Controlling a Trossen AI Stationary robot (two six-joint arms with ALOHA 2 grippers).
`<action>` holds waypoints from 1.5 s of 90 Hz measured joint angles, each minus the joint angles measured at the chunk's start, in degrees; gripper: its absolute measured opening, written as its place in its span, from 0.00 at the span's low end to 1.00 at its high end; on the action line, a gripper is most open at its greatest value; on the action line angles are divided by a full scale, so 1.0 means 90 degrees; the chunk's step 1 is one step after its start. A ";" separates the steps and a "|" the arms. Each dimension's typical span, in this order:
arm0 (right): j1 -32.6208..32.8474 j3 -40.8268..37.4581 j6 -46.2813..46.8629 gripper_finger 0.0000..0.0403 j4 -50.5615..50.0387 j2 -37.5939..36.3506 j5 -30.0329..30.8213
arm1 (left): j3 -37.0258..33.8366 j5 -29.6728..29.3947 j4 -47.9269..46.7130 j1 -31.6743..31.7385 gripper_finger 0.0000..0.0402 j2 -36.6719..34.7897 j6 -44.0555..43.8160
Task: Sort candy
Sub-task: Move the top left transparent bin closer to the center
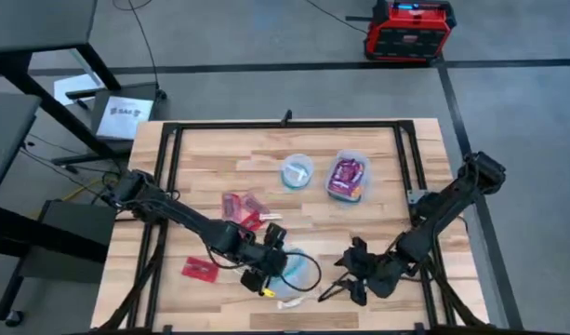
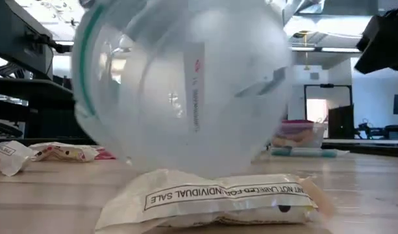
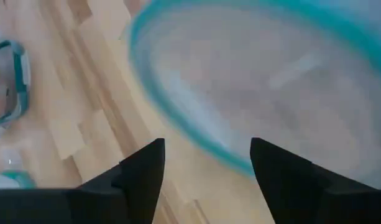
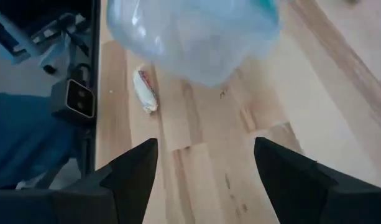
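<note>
Dark jaws of the left gripper [image 1: 266, 270] are standing apart at the front of the bench, and the left wrist view is showing the teal rim of a clear round container [image 1: 298, 270] lying across the gap between them; whether they are pinching that rim cannot be told. The container is looking tilted in the low view, its clear wall filling most of the frame above a white candy packet [image 2: 215, 195]. That packet is lying flat on the wood just in front of the container, long axis running left to right across the low view, its printed strip reading upside down. In the high view it is showing as a pale sliver [image 1: 289, 303] at the front edge.

Right gripper [image 1: 345, 287] is hanging just right of the container, jaws spread wide and holding nothing, bare planks between them.

Farther out, red candy packets [image 1: 243, 210] are lying loose in a cluster left of centre, and one more red packet [image 1: 200, 269] is sitting alone near the front left. A small round container [image 1: 297, 171] and a rectangular container [image 1: 347, 176] holding purple and red sweets are sitting toward the back of the bench [image 1: 219, 149].

Beyond the wood: grey floor, a red and black box [image 1: 407, 28], a dark table at far left.
</note>
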 joint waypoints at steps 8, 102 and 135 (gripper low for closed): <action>0.0158 0.0000 0.0119 0.63 0.0099 0.0002 0.0188 | 0.0000 0.0014 0.0206 0.0030 0.55 0.0000 -0.0144; -0.0798 0.0282 0.0689 0.63 0.2923 0.2205 -0.0085 | 0.0000 0.0027 0.1593 0.0030 0.55 -0.0002 -0.0996; -0.1108 0.0279 0.1462 0.63 0.1128 0.2159 -0.0307 | -0.0003 0.0041 0.1828 0.0110 0.55 0.0092 -0.1347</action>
